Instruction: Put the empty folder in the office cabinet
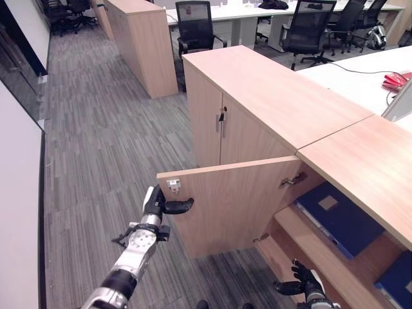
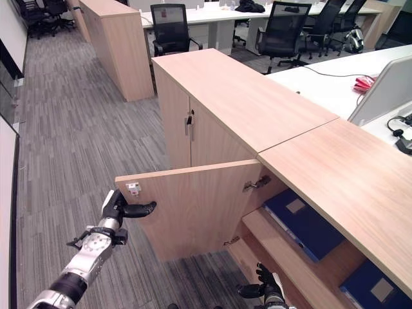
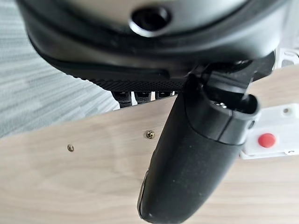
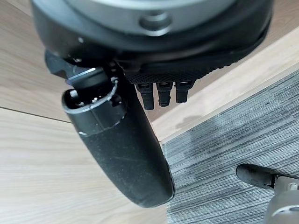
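Observation:
The low wooden office cabinet [image 1: 360, 154] stands with its door [image 1: 238, 199] swung out toward me. A blue folder [image 1: 338, 219] lies flat on the upper shelf inside, and a second blue folder [image 1: 396, 280] lies beside it at the right. My left hand [image 1: 154, 203] is at the door's free edge. Its thumb [image 3: 191, 158] rests on the inner face by the white catch [image 3: 267, 140], and its fingers [image 3: 140, 95] reach behind the edge. My right hand [image 1: 306, 280] hangs low in front of the bottom shelf [image 1: 309, 241], fingers relaxed and holding nothing.
A closed cabinet [image 1: 257, 96] with metal handles adjoins the open one on the far side. Black office chairs [image 1: 193, 26] and white desks [image 1: 360, 77] stand beyond it. Another wooden cabinet [image 1: 145, 42] is at the back. Grey carpet [image 1: 96, 148] stretches to the left.

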Robot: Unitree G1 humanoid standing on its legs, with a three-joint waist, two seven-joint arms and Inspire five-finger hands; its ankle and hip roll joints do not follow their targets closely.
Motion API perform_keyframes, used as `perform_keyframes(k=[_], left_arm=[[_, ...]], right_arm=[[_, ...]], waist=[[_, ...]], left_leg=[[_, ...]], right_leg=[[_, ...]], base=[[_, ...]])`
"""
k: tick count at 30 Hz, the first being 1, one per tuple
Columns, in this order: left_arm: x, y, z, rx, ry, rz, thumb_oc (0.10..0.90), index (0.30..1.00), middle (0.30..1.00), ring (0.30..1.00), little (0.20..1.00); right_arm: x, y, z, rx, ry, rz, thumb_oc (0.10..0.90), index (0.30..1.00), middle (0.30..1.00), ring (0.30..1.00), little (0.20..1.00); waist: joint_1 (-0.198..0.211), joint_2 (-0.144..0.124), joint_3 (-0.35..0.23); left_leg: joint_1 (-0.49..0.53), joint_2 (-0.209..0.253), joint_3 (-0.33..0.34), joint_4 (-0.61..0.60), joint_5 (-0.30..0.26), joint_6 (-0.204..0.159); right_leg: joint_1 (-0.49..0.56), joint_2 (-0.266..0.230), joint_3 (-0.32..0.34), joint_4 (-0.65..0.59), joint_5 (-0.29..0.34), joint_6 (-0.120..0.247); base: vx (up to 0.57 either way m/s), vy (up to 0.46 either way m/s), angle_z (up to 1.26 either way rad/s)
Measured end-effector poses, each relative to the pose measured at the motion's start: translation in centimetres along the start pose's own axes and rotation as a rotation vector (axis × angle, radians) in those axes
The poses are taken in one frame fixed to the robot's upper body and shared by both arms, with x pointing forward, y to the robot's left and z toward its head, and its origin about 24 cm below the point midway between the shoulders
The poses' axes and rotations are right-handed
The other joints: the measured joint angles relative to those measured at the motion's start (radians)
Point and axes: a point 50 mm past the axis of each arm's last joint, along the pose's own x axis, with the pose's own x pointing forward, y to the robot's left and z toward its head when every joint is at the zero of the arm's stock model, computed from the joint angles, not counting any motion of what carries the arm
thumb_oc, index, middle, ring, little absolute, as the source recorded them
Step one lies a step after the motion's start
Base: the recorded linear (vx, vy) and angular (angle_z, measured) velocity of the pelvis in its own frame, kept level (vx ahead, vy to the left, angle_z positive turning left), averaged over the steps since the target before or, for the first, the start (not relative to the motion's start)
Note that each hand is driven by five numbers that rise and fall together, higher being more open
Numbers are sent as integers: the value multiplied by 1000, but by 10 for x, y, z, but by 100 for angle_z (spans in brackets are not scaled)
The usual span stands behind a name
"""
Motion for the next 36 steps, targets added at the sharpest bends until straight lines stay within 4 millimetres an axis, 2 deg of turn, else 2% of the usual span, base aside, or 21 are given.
perform_keyframes(k=[3,6,9,10,11,12,13,14,17,18,20,21,22,24,25,28,29,30,32,33,36], left_arm=[[-12,0,-9,-6,18,-37,800,900,900,900,900],[-26,1,-23,-14,62,-77,800,900,900,900,900],[-32,4,-31,-30,93,-73,800,900,900,900,900],[-40,8,-37,-43,113,-66,800,900,900,900,900],[-40,8,-38,-43,115,-65,800,900,900,900,900],[-50,5,-50,-65,174,-74,800,900,900,900,900],[-54,2,-54,-91,189,-83,800,900,900,900,900],[-60,-4,-59,-147,206,-87,800,900,900,900,900],[-63,3,-59,-154,220,-80,800,900,900,900,900],[-64,5,-59,-145,221,-80,800,900,900,900,900],[-63,20,-55,-117,216,-61,800,900,900,900,900],[-63,23,-55,-110,221,-57,800,900,900,900,900],[-63,23,-55,-106,231,-61,800,900,900,900,900],[-64,22,-58,-106,251,-67,800,900,900,900,900],[-68,24,-63,-105,277,-59,800,900,900,900,900],[-80,27,-75,-94,345,-47,800,900,900,900,900],[-86,29,-81,-74,373,-54,800,900,900,900,900],[-95,34,-87,-63,410,-44,800,900,900,900,900],[-103,18,-100,-122,457,-38,800,900,900,900,900],[-107,13,-104,-135,470,-37,800,900,900,900,900],[-111,5,-107,-98,483,-84,800,900,900,900,900]], right_arm=[[0,-2,-2,1,11,-8,800,900,900,900,900],[2,-11,1,-2,2,-40,800,900,900,900,900],[7,-14,2,-9,21,-55,800,900,900,900,900],[12,-15,9,-16,21,-65,800,900,900,900,900],[13,-15,9,-16,21,-66,800,900,900,900,900],[16,-27,18,-19,-7,-105,800,900,900,900,900],[17,-33,20,-8,-10,-121,800,900,900,900,900],[19,-42,28,13,-25,-147,800,900,900,900,900],[24,-29,50,51,-87,-122,800,900,900,900,900],[24,-24,52,59,-96,-110,800,900,900,900,900],[25,1,62,99,-117,-60,800,900,900,900,900],[25,6,63,103,-116,-45,800,900,900,900,900],[25,11,65,86,-119,-28,800,900,900,900,900],[25,15,68,59,-131,-5,800,900,900,900,900],[24,20,69,27,-136,18,800,900,900,900,900],[23,24,74,2,-167,38,800,900,900,900,900],[22,26,74,7,-165,42,800,900,900,900,900],[23,30,74,11,-159,49,800,900,900,900,900],[25,18,70,-8,-142,14,800,900,900,900,900],[25,11,67,-15,-129,-3,800,900,900,900,900],[24,4,61,-31,-109,-17,800,900,900,900,900]], waist=[[3,7,1],[3,41,4],[5,55,7],[47,27,35],[49,27,35],[62,50,34],[54,74,34],[46,106,36],[49,68,57],[53,57,60],[56,11,80],[56,17,88],[72,48,99],[84,92,112],[89,98,111],[100,84,110],[106,59,107],[121,29,106],[110,70,91],[106,79,87],[86,67,64]], left_leg=[[-3,1,1,4,1,-1],[-4,0,25,5,-1,-1],[-18,-2,40,40,-8,-13],[-56,-39,-103,156,-22,-32],[-56,-40,-105,157,-22,-33],[-63,-23,-220,176,-53,-44],[-49,7,-219,148,-55,-46],[-25,31,-210,97,-90,-60],[-7,1,-71,23,-53,-22],[-7,0,-38,5,-45,-9],[-24,-8,54,5,-30,17],[-27,5,84,6,-20,19],[-33,41,134,6,-10,15],[-32,90,175,6,-14,21],[-24,104,215,6,-9,12],[2,106,283,6,-26,3],[13,95,301,10,-30,-17],[25,80,333,16,-35,-42],[18,117,338,23,-36,-47],[21,135,352,24,-27,-66],[23,158,373,28,-48,-91]], right_leg=[[-4,1,1,6,-1,-4],[-21,1,27,4,-6,-3],[-39,0,60,12,-7,-4],[-78,-26,153,48,-10,-17],[-79,-26,154,48,-10,-17],[-105,-35,211,63,-1,-9],[-116,-27,220,70,-1,2],[-145,-14,265,77,6,26],[-220,-50,357,78,41,66],[-235,-63,351,69,30,83],[-304,-95,305,109,12,120],[-328,-103,258,143,9,127],[-376,-131,9,243,-15,109],[-394,-168,-144,348,-37,113],[-388,-237,-226,437,-71,110],[-328,-307,-158,473,-90,131],[-280,-322,-150,422,-37,105],[-242,-319,-178,348,-51,106],[-232,-255,-174,268,-10,84],[-236,-236,-159,254,-10,86],[-256,-191,-122,203,-12,88]], base=[[-47,-13,-1],[-97,27,-21],[-116,69,-47],[-44,124,-78],[-26,170,-143],[-32,147,-83],[-25,102,-116],[-54,106,-88],[-127,122,-120],[-213,96,-118],[-256,38,-103],[-196,5,-99],[-108,-17,-95],[-106,-49,-88],[-35,-82,-82],[-34,-72,-81],[-61,-109,-93],[-44,-152,-95],[5,-217,-66],[47,-232,-50],[59,-245,-57]])
